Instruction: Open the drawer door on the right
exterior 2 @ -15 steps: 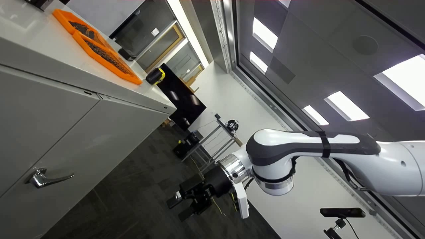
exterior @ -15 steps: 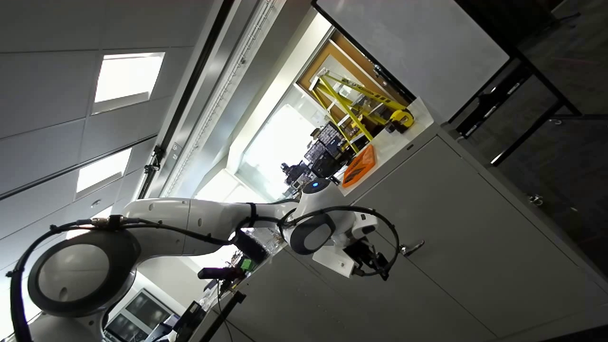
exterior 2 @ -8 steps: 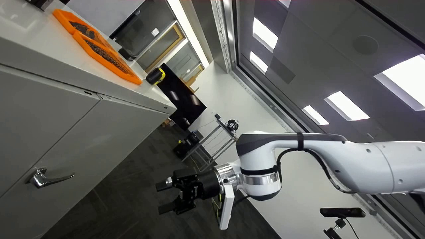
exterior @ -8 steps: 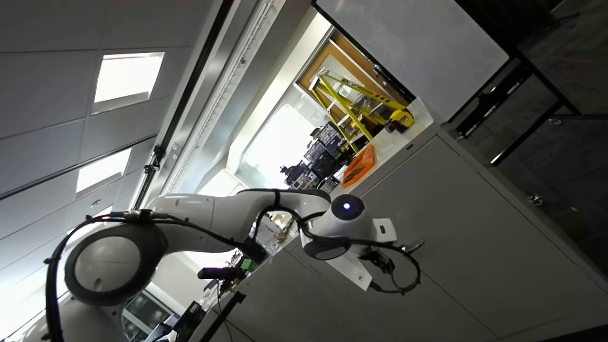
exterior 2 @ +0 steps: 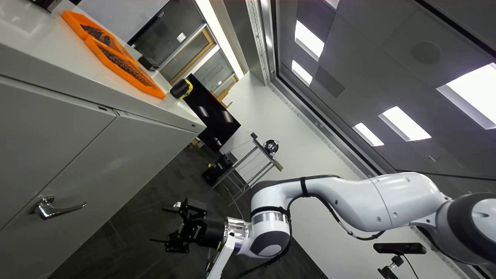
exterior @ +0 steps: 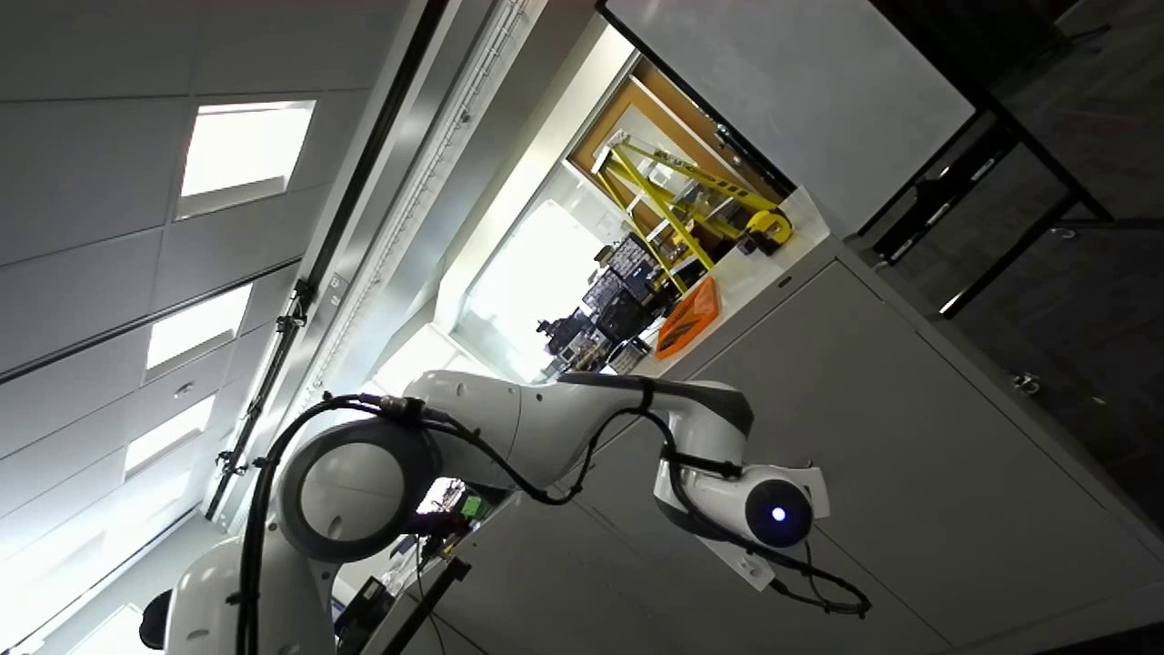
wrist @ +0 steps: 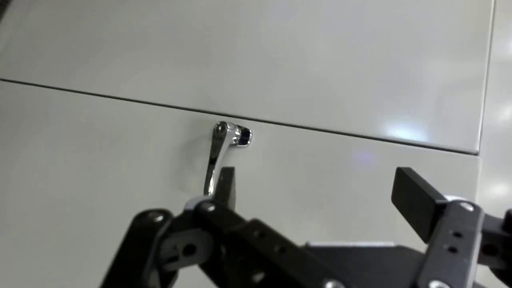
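The curved, polished chrome lever handle (wrist: 218,151) is mounted on the flat, glossy, pale-grey drawer door (wrist: 120,172), which stands closed behind it. The black, two-fingered end effector (wrist: 316,186) is held apart from the handle, its jaws spread wide.

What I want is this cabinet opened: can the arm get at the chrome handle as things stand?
Probably yes: the open gripper faces the cabinet, and only its own finger overlaps the chrome handle in the wrist view. It likely must shift to straddle the handle.
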You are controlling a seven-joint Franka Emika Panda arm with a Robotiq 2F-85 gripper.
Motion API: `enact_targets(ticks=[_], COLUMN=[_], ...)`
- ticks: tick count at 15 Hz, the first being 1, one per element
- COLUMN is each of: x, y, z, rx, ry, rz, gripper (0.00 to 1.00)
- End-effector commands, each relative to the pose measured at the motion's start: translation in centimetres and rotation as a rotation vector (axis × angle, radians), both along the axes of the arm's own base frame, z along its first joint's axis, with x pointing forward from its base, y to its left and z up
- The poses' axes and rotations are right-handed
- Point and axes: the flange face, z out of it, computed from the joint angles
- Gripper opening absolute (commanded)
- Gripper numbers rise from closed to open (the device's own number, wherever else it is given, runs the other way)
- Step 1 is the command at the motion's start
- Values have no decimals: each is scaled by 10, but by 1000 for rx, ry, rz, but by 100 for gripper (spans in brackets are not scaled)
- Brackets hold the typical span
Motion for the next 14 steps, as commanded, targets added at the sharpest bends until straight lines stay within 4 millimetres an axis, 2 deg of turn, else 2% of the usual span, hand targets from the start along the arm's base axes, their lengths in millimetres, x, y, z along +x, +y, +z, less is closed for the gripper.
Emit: enact_targets(ticks=[1, 4, 7, 8, 10, 14], x=[14, 18, 25, 15, 14, 14], y=[6, 19, 41, 30, 37, 30], z=[-23, -43, -57, -53, -60, -60], rx=[114, 160, 163, 158, 147, 135], ry=[-103, -140, -155, -125, -118, -119], rz=[-69, -137, -173, -163, -151, -155], gripper=[100, 100, 100, 100, 100, 100])
